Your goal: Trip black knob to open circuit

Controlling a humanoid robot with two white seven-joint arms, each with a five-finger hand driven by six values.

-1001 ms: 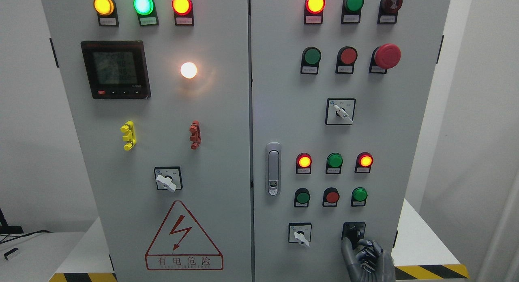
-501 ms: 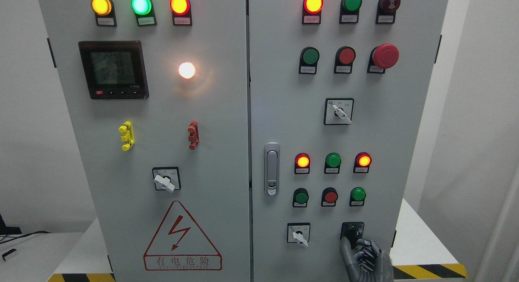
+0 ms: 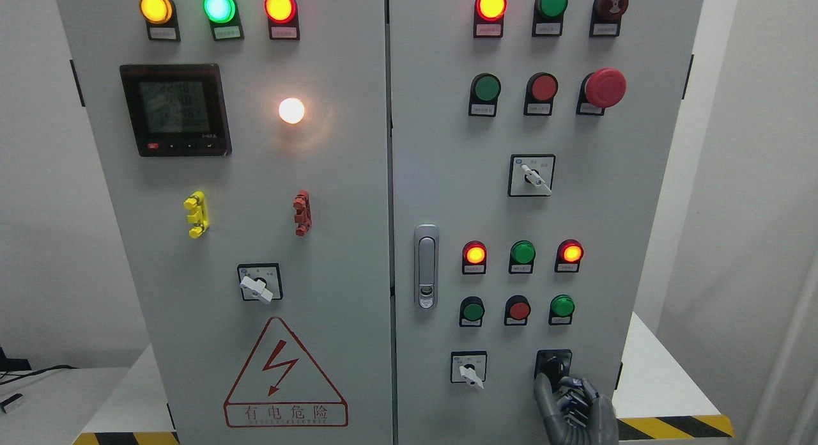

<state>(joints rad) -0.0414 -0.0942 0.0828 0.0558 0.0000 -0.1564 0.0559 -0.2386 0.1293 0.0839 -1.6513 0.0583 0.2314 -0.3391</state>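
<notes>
Black knob [image 3: 553,366], orientation hidden, gripped by right hand [image 3: 575,410] fingers [image 3: 544,394].

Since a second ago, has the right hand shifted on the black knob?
No. The right hand keeps its place against the black knob; the whole cabinet view drifts slightly left together.

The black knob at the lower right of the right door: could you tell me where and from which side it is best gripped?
Grip the black knob across its raised handle, with a thumb and a finger on opposite flanks, since that bar is what turns. Come from below and in front, as the right hand does now: it rises from the bottom edge, fingertips at the knob. Whether they already pinch it is unclear.
</notes>
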